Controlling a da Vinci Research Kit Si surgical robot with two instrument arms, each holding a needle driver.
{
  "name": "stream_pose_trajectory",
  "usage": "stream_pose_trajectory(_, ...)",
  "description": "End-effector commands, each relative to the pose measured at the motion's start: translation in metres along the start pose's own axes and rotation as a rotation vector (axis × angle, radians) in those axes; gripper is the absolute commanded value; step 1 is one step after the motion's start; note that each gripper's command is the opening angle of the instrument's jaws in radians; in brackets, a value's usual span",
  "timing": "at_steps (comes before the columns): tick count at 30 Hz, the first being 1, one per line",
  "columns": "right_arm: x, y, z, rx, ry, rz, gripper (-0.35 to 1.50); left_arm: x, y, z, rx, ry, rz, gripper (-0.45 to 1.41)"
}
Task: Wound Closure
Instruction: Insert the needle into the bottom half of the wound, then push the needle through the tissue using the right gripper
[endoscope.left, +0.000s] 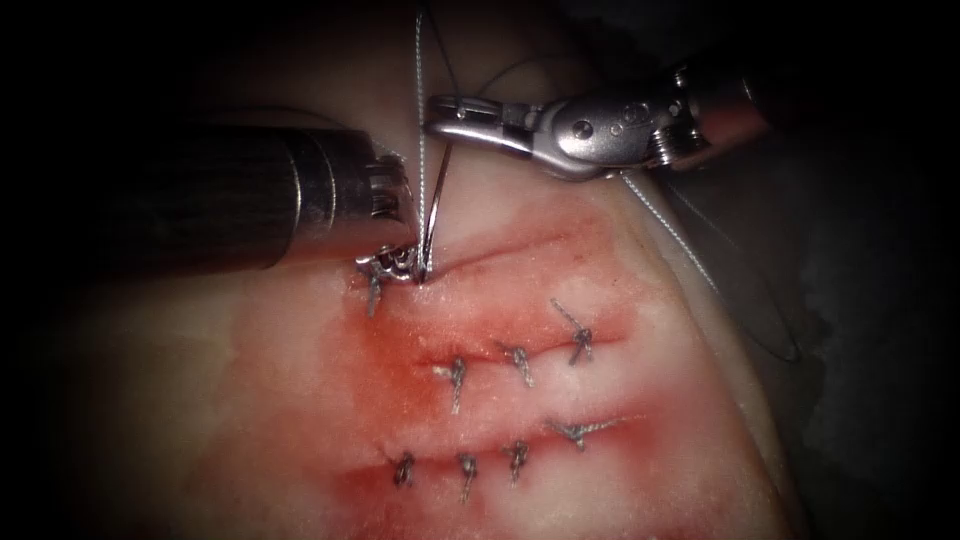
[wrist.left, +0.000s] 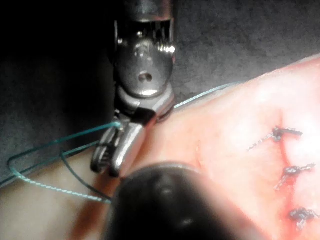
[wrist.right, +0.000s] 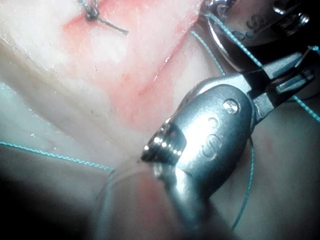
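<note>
Needle (endoscope.left: 436, 205) | tail in right tool (endoscope.left: 450, 112) | tip at cut (endoscope.left: 500, 258)

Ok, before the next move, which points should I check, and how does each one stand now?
1. Right tool shut on needle near its tail: ok, as far as the endoscope view shows.
2. Needle's lower end meets tissue at the left end of the top cut: ok.
3. What the left tool holds: cannot tell.
4. Thread free of right tool: cannot tell, it passes very close.
5. Finished knots tied: ok.
</note>
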Motion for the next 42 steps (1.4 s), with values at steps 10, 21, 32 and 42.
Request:
stream_pose_trajectory(10, 0.0005, 0.0001, 0.0006, 0.022, -0.001, 0.065, -0.35, -0.0009, 0.0004, -0.0002, -0.002, -0.002, 0.003, -0.45)
stream_pose_trajectory(21, 0.0004, 0.0004, 0.0006, 0.067, 0.003, 0.128, -0.35, -0.0009, 0.0004, -0.0003, -0.002, -0.001, 0.004, -0.45)
stream_pose_trajectory(32, 0.0014, 0.0005, -0.0004, 0.146, 0.005, 0.324, -0.35, -0.0018, 0.0005, -0.0021, -0.014, -0.055, 0.005, -0.32)
stream_pose_trajectory(42, 0.0051, 0.0009, -0.0023, 0.200, 0.036, 0.431, -0.35, -0.0027, -0.0005, -0.0077, 0.010, -0.191, 0.027, 0.66)
